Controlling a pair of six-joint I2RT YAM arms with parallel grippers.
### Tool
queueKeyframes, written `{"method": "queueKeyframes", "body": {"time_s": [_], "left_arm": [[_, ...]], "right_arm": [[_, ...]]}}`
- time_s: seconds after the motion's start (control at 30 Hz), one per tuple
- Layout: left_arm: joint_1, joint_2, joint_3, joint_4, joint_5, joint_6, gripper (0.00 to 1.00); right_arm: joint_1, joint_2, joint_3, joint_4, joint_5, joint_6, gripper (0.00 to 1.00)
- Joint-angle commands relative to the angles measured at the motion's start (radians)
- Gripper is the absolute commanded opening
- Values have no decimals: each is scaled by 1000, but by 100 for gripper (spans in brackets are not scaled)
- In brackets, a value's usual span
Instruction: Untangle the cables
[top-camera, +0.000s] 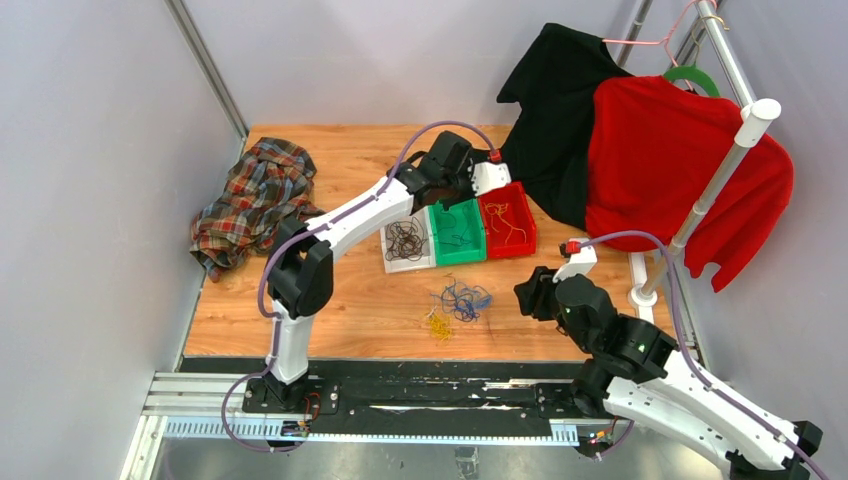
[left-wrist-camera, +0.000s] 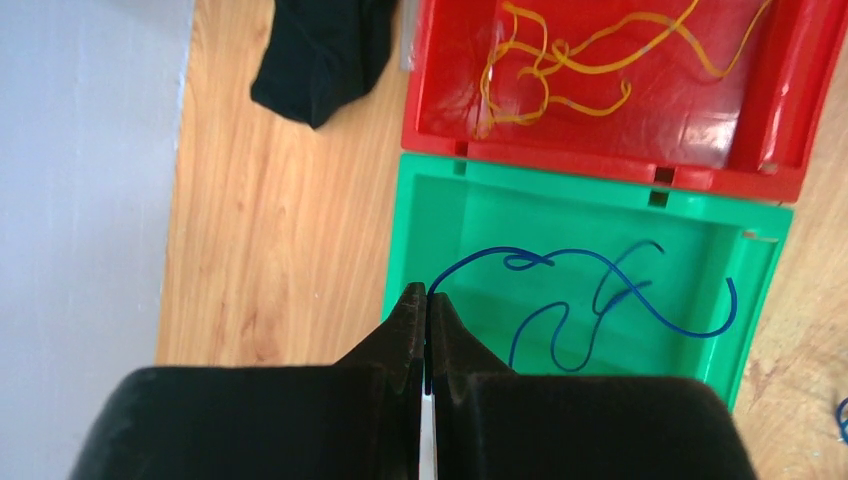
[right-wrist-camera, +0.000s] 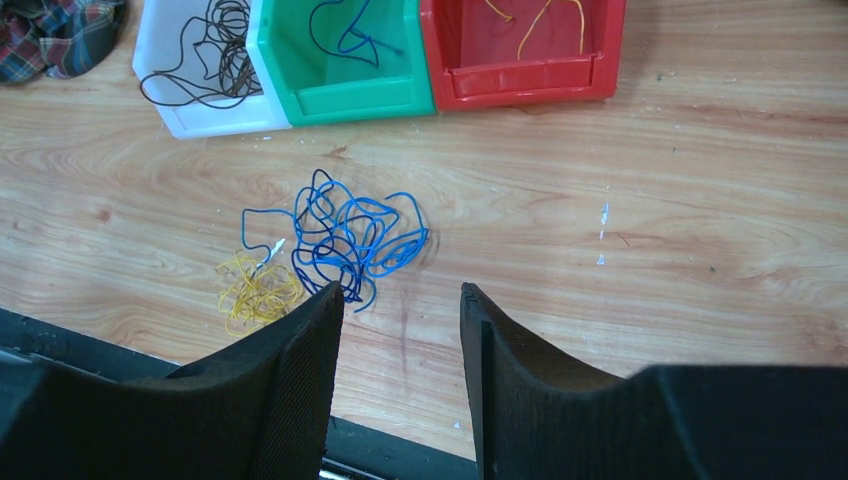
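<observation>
A clump of blue cables (top-camera: 460, 300) with a small yellow bunch (top-camera: 438, 325) lies on the wooden table in front of the bins; the right wrist view shows the blue tangle (right-wrist-camera: 350, 235) and the yellow bunch (right-wrist-camera: 255, 292). My left gripper (left-wrist-camera: 427, 292) is shut on one blue cable (left-wrist-camera: 600, 262), which trails over the green bin (left-wrist-camera: 400, 230). In the top view the left gripper (top-camera: 465, 193) is above that bin (top-camera: 458, 257). My right gripper (right-wrist-camera: 400, 295) is open and empty, just right of the clump and near the table's front edge; it also shows in the top view (top-camera: 525, 293).
A white bin (top-camera: 390, 262) holds black cables, and a red bin (top-camera: 508, 249) holds yellow-orange cables (left-wrist-camera: 560, 60). A plaid shirt (top-camera: 255, 200) lies at the left. A black shirt (top-camera: 560, 110) and a red shirt (top-camera: 670, 160) hang on a rack (top-camera: 712, 185) at the right.
</observation>
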Motion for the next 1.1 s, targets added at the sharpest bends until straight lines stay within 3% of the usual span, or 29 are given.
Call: {"method": "queueKeyframes", "body": {"time_s": [0.0,0.1,0.13,0.37,0.53,0.7,0.8,1.07], "left_arm": [[4,19,-45,78,-82,23,0],[4,53,-30,88,-137,14,1],[4,64,-14,78,-149,6,5],[4,46,74,-135,-68,-26,63],[14,-86,22,-229,33,-64,94],[35,-223,-37,-297,111,-122,99],[72,-279,-62,-332,149,-179,98],[169,-455,-238,-299,184,-297,98]], "right_arm": [[-6,3,-21,-7,18,21,47],[-6,20,-18,6,22,21,47],[-6,26,-20,15,20,21,47],[-7,109,0,50,32,9,50],[-7,159,2,88,21,-6,52],[-4,228,-23,234,-79,-56,55],[21,322,-27,342,-150,-120,57],[222,684,58,501,-248,-279,56]]}}
